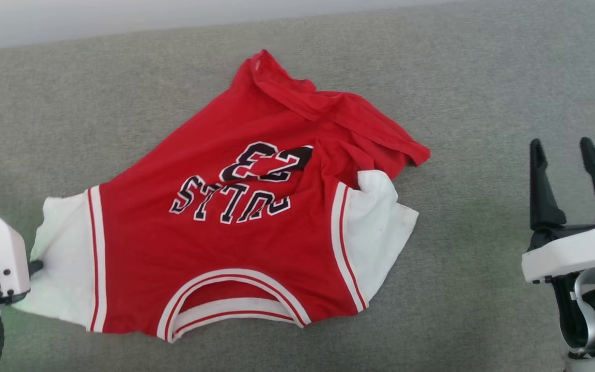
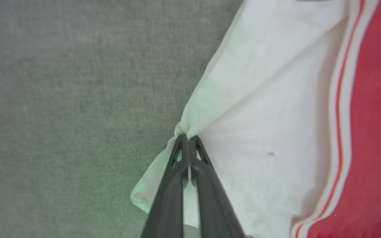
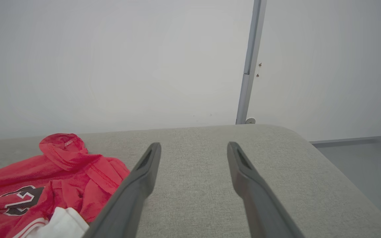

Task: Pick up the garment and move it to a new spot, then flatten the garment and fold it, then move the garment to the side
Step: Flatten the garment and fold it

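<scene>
Here the garment (image 1: 235,222) lies rumpled on the grey surface (image 1: 483,93). Light and limp, it likely drapes when lifted; the left end effector (image 2: 187,137) pinches its white sleeve (image 2: 260,99), while the right end effector (image 1: 561,142) gapes empty alongside.

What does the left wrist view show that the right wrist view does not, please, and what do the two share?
Left wrist view: the left pincer shut on a bunched edge of the white sleeve at the robot's left. Right wrist view: the right pincer open and empty above the surface, the black lettering, a white wall and a grey post. Both: the red garment lying on the grey padded surface.
</scene>
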Controlling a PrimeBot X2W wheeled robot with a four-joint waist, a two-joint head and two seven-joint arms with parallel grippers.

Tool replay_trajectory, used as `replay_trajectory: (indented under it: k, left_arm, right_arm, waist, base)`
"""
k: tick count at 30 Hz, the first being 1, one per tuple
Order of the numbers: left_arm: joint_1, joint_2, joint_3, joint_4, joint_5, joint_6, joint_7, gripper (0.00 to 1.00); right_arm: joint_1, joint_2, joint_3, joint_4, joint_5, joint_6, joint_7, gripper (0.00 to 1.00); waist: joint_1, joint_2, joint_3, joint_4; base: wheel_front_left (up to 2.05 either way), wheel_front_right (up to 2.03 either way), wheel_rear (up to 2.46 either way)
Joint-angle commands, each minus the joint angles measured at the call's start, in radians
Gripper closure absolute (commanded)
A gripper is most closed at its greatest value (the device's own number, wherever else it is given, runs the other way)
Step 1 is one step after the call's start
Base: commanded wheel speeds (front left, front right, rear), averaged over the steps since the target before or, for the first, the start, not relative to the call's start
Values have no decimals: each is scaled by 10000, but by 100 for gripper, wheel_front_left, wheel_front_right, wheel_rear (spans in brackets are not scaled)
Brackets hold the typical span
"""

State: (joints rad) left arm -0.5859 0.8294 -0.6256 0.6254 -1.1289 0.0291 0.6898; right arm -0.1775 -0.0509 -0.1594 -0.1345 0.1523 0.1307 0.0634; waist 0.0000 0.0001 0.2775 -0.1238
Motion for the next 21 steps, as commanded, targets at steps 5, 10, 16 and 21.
replay_trajectory:
  k: [5, 10, 16, 21]
  left_arm:
    - [1246, -65, -217, -485, -253, 581, 344, 100]
    - [1382, 77, -161, -1219, -282, 968, 439, 100]
    - [1445, 238, -134, -1761, -231, 1196, 467, 0]
    - [1609, 539, -104, -2305, -250, 1587, 640, 0]
  right_arm:
    - [0, 10, 73, 56, 7, -1, 275, 0]
    - [-14, 5, 221, 122, 64, -1, 571, 0]
    - [6, 7, 406, 115, 97, -1, 785, 0]
    - [167, 9, 583, 47, 107, -1, 1074, 0]
  waist:
    - [0, -1, 31, 210]
    - [0, -1, 22, 324]
    - [0, -1, 11, 371]
    - [0, -1, -51, 431]
  base:
    - [0, 0, 0]
    - [0, 0, 0]
    - [0, 0, 0]
    - [0, 0, 0]
